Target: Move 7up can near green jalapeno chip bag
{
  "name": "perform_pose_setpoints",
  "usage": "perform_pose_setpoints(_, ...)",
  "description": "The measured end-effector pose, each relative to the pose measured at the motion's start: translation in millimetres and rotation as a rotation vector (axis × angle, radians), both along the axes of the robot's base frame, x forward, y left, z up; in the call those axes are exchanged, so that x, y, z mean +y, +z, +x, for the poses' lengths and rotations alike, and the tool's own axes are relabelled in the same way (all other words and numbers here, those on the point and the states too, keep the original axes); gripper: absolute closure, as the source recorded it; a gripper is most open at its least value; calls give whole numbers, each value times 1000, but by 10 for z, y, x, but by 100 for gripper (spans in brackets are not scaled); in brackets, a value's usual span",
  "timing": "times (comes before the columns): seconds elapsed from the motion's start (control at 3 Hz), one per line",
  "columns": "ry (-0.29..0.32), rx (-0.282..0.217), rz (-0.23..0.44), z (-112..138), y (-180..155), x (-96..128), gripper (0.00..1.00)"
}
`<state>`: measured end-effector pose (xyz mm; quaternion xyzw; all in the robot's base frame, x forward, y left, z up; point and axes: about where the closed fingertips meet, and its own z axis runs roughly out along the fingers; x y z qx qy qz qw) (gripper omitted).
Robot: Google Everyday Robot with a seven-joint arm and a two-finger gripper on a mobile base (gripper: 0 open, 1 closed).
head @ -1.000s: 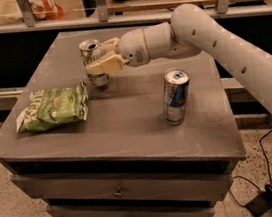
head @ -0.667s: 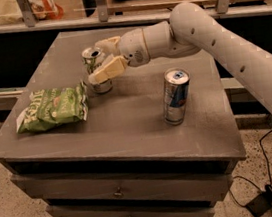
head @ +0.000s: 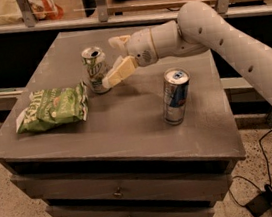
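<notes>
The 7up can [head: 94, 69], short with a silver top and a pale green label, stands upright on the grey table [head: 127, 117], just right of the bag's upper corner. The green jalapeno chip bag [head: 52, 108] lies flat at the table's left side. My gripper [head: 111, 61] is open just right of the can. Its near finger [head: 119, 72] points down-left at the can's lower right side. Its far finger [head: 119, 40] is behind and to the right of the can's top. The can is not held.
A taller slim blue-and-silver can [head: 175, 96] stands right of the table's middle, below my forearm. The table has drawers in its front. Shelving with metal posts runs along the back. A cable and a box lie on the floor at the lower right.
The gripper was open around the 7up can. It has opened wider and drawn back a little to the right, leaving the can standing beside the bag.
</notes>
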<state>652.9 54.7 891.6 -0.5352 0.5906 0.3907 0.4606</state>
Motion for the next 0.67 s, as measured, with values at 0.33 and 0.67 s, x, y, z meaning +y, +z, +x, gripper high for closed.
perform_pose_setpoints(0.33, -64, -20, -55, 96, -5, -321, 0)
perform_pose_setpoints(0.67, -206, -74, -135, 251, 54, -763, 0)
